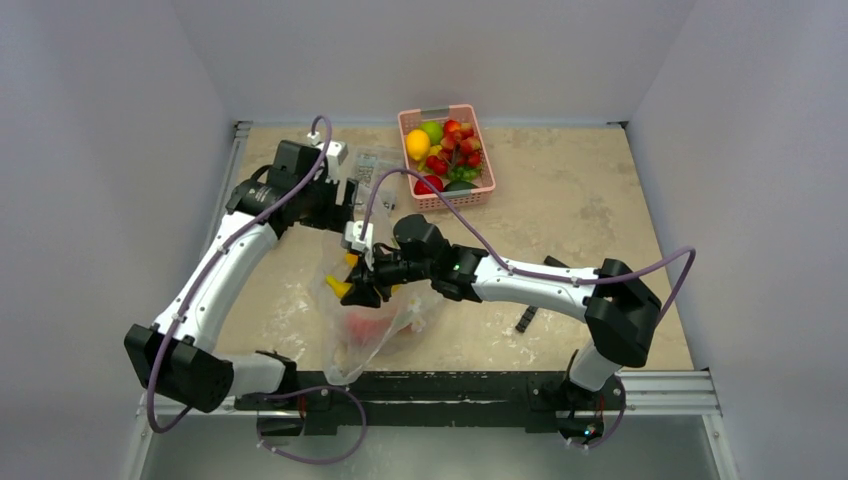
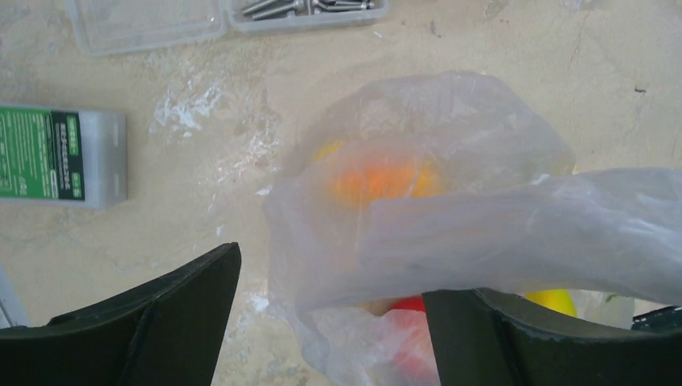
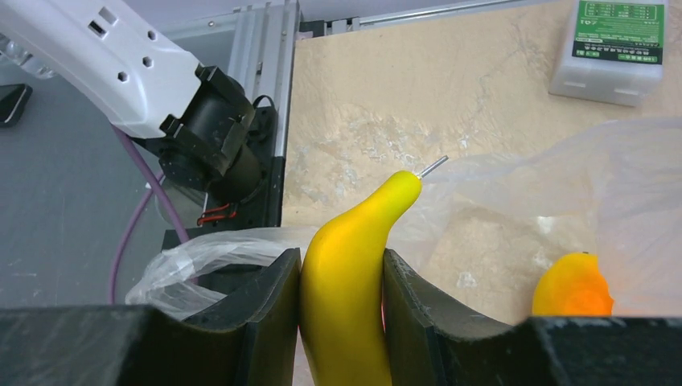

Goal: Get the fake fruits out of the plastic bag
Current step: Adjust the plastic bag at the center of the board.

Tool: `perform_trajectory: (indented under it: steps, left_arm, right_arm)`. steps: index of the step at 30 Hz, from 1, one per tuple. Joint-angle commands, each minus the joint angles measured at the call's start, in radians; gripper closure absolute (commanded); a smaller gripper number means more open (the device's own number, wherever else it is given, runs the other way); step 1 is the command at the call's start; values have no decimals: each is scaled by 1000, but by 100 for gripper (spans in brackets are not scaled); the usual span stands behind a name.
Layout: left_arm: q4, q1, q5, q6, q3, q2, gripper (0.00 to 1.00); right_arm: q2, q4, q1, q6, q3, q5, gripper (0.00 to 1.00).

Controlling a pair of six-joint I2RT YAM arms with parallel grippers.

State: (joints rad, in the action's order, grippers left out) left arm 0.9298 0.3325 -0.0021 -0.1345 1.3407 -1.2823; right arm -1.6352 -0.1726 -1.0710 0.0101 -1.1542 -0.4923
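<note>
Gripping the banana (image 3: pixel 358 233) from both sides, the right tool (image 3: pixel 342 264) has its fingers pressed tight on the yellow skin, and the stem end sticks out beyond the fingertips. In the top view this tool (image 1: pixel 362 285) hangs over the upper part of the plastic bag (image 1: pixel 378 338), which lies left of the table (image 1: pixel 590 190) centre. The bag's lower end comes close to the near edge at 6 o'clock.

The left tool (image 2: pixel 331 273) is wide apart. A fold of the bag (image 2: pixel 482 225) lies across one finger, and the other finger touches nothing.

Some fake fruits (image 2: pixel 386 178) show through the film: an orange one, and red and yellow ones near the finger. More fruit fills the pink basket (image 1: pixel 447 109) at 1 o'clock from the bag, by the far edge.

A green-labelled box (image 2: pixel 60 157) and a clear case of screws (image 2: pixel 306 10) sit near the bag at 11 o'clock. The widest bare table lies from 2 to 3 o'clock.
</note>
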Motion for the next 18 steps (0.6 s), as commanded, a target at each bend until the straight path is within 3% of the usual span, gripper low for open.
perform_trajectory:
  steps: [1,4,6,12,18]
  left_arm:
    - [-155,-18,71,40,-26,-8,32]
    - [-300,-32,137,56,-149,72,64]
    - [-361,-35,68,42,-226,134,100]
    - [-425,-31,-129,16,-326,303,100]
    - [-430,-24,-357,-13,-354,374,100]
  right_arm:
    - [32,-19,3,-29,-8,-58,100]
    - [19,-59,3,34,-21,-120,100]
    - [8,-117,3,93,-25,-169,100]
    - [-32,-320,2,284,-61,-329,100]
    - [-5,-401,2,365,-98,-388,100]
